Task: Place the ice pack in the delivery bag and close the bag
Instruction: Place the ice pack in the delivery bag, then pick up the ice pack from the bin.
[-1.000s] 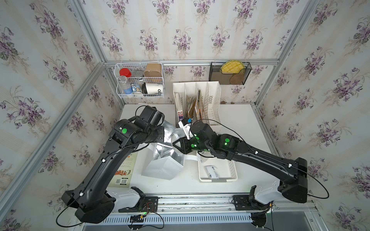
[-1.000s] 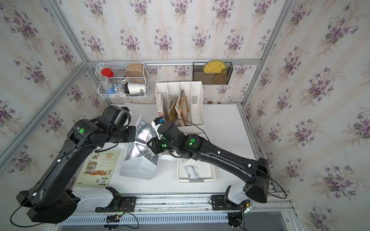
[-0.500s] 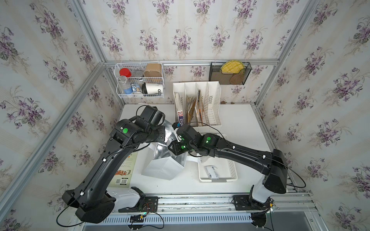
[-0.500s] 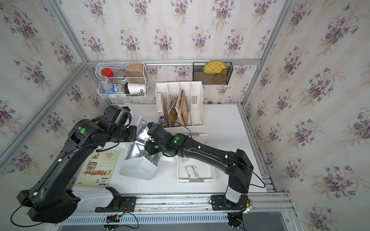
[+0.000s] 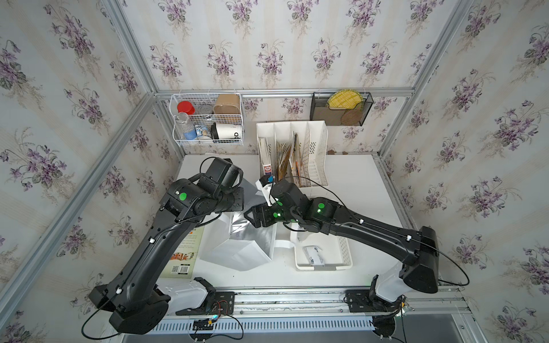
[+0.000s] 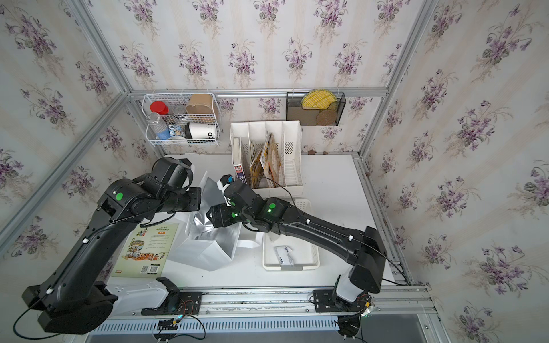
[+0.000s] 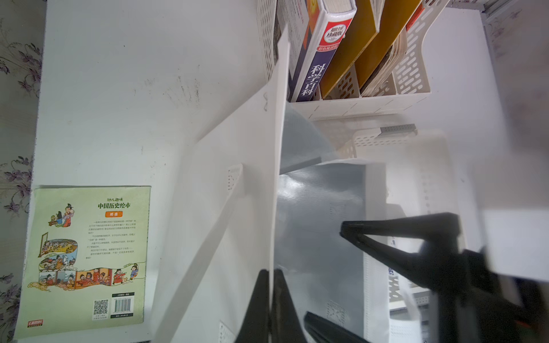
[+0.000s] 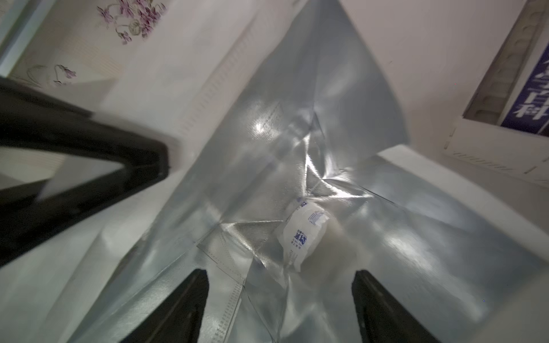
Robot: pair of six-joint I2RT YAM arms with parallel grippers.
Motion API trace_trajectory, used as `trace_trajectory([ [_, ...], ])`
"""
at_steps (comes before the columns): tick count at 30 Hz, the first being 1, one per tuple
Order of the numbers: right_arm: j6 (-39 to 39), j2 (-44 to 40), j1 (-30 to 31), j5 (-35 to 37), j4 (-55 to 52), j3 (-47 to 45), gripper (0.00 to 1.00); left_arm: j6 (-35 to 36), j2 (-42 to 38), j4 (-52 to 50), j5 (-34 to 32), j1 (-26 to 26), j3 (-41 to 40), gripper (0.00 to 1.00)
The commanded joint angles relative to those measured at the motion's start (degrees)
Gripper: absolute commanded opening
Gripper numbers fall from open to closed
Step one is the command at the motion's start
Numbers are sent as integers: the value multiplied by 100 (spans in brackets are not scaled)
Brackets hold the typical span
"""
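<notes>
The delivery bag stands open in the middle of the table, white outside and silver foil inside, and shows in both top views. My left gripper is shut on the bag's rim wall and holds it upright. Over the bag's mouth my right gripper is open, with nothing between its fingers. Below it the ice pack, a small white pouch with blue print, lies on the foil floor of the bag. The right gripper's black fingers show in the left wrist view.
A white perforated basket holding a small packet stands right of the bag. A white file rack with books is behind it. A green picture book lies left. On the back wall hang a wire basket and a black mesh holder.
My right gripper moved left over the bag's mouth and its jaws have spread apart. The left gripper has kept its hold on the bag's rim.
</notes>
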Motion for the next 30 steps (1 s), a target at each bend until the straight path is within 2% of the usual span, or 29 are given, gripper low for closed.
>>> trace_trajectory([
  [1,106,-559,4,695,14,-236,82,-1,-9,139,-117,0,-22,0],
  [5,336,-1641,-10,1809,-167,-1002,83,-18,-11,147,-135,0,-41,0],
  [7,543,-2161,-25,2391,-365,-1463,86,-23,-18,159,-144,0,-65,0],
  [11,1525,-3032,-292,3110,-1018,-2323,87,-38,-23,165,-177,0,-73,0],
  [14,2302,-3419,-915,2621,-1200,-2992,87,-100,-40,204,-183,0,-104,0],
  [19,3220,-3421,-2031,969,-701,-3971,86,-205,-42,199,-188,0,-185,0],
  [30,4511,-1896,-2073,87,-134,-3843,86,-316,-139,182,-218,0,-260,0],
])
